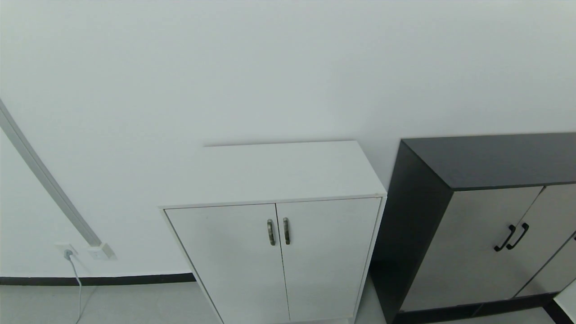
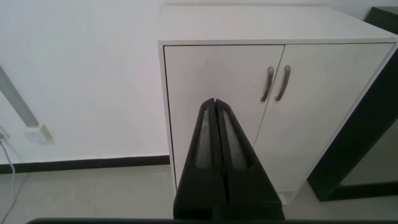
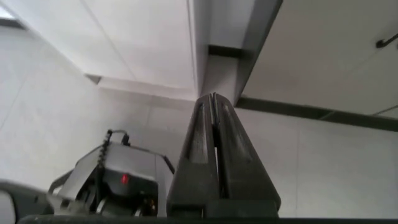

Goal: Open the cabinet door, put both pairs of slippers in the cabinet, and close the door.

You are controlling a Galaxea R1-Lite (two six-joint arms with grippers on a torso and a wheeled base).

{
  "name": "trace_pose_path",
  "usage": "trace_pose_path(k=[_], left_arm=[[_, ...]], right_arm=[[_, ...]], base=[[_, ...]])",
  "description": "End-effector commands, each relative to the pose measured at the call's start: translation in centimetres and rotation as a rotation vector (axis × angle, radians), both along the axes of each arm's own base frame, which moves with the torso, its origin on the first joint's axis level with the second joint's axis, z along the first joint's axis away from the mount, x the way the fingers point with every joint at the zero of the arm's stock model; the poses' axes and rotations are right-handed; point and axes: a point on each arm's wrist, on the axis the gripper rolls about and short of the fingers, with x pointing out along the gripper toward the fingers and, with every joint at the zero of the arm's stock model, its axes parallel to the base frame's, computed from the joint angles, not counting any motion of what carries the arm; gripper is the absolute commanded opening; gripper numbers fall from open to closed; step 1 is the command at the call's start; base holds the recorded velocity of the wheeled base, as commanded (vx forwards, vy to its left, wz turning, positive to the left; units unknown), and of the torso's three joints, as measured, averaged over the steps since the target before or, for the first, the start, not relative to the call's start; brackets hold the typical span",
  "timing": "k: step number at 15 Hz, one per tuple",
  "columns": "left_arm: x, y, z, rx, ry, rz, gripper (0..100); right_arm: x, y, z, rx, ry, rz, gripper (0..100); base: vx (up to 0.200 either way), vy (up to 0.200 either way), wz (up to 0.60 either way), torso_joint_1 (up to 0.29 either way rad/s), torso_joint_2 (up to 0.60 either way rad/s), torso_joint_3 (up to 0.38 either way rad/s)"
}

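White cabinet (image 1: 234, 252) dead ahead, both doors shut, handles (image 1: 278, 231) paired at the centre seam. Dark cabinet (image 1: 418, 225) sits just beside its right edge; I've got bare floor (image 1: 112, 306) on its left. Left gripper (image 2: 214, 102) and right gripper (image 3: 213, 97) are both pressed together, holding nothing.

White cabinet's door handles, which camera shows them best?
The left wrist view: both handles face it nearly head-on, clear of the left gripper. The head view sees them steeply from above. The right wrist view looks at the base of the cabinet.
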Motion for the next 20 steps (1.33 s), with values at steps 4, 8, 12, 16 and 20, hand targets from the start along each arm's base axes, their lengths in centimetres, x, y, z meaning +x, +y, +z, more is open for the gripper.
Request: trace_pose_path(k=[4,8,12,16,20], left_arm=[[0.0,0.0,0.0,-0.001,0.0,0.001,0],[0.0,0.0,0.0,-0.001,0.0,0.001,0],[0.0,0.0,0.0,-0.001,0.0,0.001,0],[0.0,0.0,0.0,-0.001,0.0,0.001,0],[0.0,0.0,0.0,-0.001,0.0,0.001,0]], right_arm=[[-1.7,-0.6,-1.0,-0.011,0.055,0.06,0],[-3.0,-1.1,-1.5,0.023,0.052,0.113,0],[-3.4,-1.2,-1.5,0.033,0.02,0.14,0],[-3.9,-1.7,-1.3,0.046,-0.066,-0.092,0],[-5.6,-1.9,-1.4,0.05,-0.266,-0.297,0]], base=[[0.0,0.0,0.0,0.0,0.0,0.0],[0.0,0.0,0.0,0.0,0.0,0.0],[0.0,0.0,0.0,0.0,0.0,0.0],[0.0,0.0,0.0,0.0,0.0,0.0],[0.0,0.0,0.0,0.0,0.0,0.0]])
